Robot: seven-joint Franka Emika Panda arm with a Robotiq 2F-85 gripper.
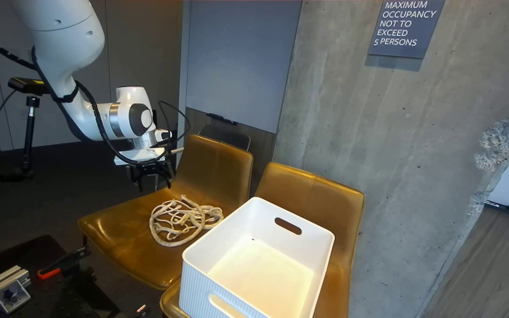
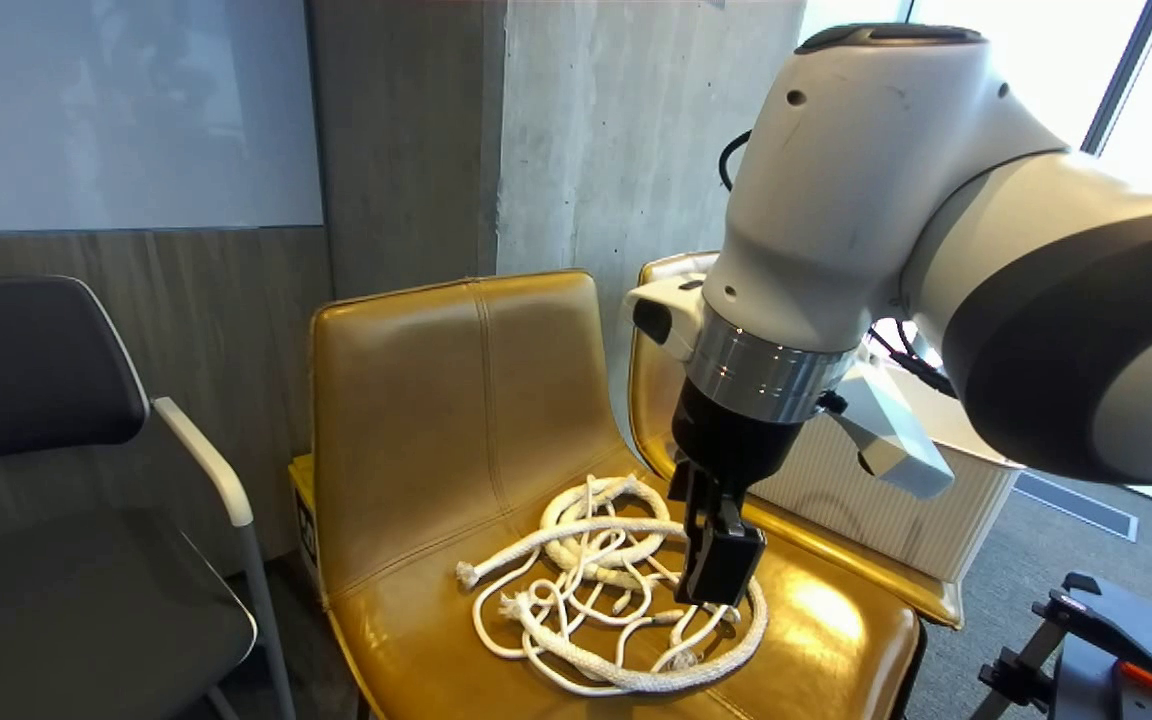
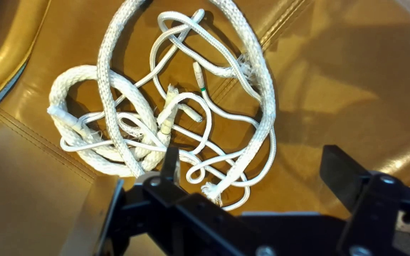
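A tangled bundle of white rope, with thick and thin cords, lies on the seat of a brown leather chair [image 1: 117, 229]. The rope shows in both exterior views [image 1: 201, 219] [image 2: 636, 680] and in the wrist view [image 3: 269, 103]. Some cord ends are frayed and others are taped. My gripper [image 1: 154, 185] is open and empty, pointing down above the chair seat. In the wrist view its fingers [image 3: 251, 151] stand wide apart. The left finger overlaps the rope's lower edge in that view, and the right finger is over bare leather. The gripper appears apart from the rope.
A white ribbed bin [image 1: 219, 287] with handle slots stands on a second brown chair [image 1: 312, 185] beside the rope's chair. A dark office chair [image 2: 36, 380] stands on the far side. A camera on a stand [image 1: 29, 86] and a dark table with an orange-handled tool [image 1: 50, 273] are nearby.
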